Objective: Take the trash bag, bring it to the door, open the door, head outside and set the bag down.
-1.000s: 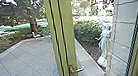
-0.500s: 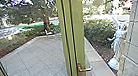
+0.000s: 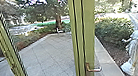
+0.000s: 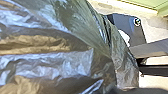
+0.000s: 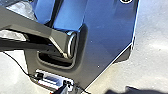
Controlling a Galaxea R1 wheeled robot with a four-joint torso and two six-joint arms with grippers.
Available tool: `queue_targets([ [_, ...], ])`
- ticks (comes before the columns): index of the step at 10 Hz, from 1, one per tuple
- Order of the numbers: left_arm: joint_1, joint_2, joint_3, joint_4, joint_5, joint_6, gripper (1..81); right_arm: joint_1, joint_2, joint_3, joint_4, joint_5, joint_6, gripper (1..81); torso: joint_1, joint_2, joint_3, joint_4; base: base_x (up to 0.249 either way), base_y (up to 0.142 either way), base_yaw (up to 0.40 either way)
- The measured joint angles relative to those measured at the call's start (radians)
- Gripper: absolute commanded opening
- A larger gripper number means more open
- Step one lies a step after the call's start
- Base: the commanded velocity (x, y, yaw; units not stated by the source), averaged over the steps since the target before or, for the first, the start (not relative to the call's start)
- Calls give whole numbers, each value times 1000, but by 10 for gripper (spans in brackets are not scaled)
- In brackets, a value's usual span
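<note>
Green-framed glass doors [image 3: 87, 33] stand before me in the head view, with a metal lever handle [image 3: 94, 69] low on the middle upright. I cannot tell whether a leaf is ajar. Large and close in the left wrist view, the shiny translucent trash bag [image 4: 50, 60] shows brownish contents. Its film draws together into folds beside the robot's base, and my left gripper [image 4: 130, 90], a dark shape at the edge, is shut on it. The right wrist view looks onto the robot's dark base plate and the floor.
Through the glass lie a paved yard [image 3: 47, 58], a white statue [image 3: 136, 47] by the wall at the right, bushes [image 3: 113, 31] and a tree trunk [image 3: 58, 19]. Another green upright [image 3: 10, 57] with a fitting stands at the left.
The head camera has turned left: the middle upright, handle and statue all show farther right, and the left green upright has come into fuller view.
</note>
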Motion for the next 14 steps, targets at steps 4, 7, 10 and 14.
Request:
queue_targets([
  [4,-1,16,-9,2,9,0,10,0,-6,-5,1,1,0,811,0,0,0,0,0,0,319],
  [7,0,17,-10,15,11,0,10,3,-6,-4,1,0,0,811,0,0,0,0,0,0,322],
  [10,0,26,-23,28,13,0,10,7,-3,-3,2,1,0,811,0,0,0,0,0,0,240],
  [14,0,47,-49,47,21,0,10,3,-3,-3,4,1,0,811,0,0,0,0,0,-38,25],
])
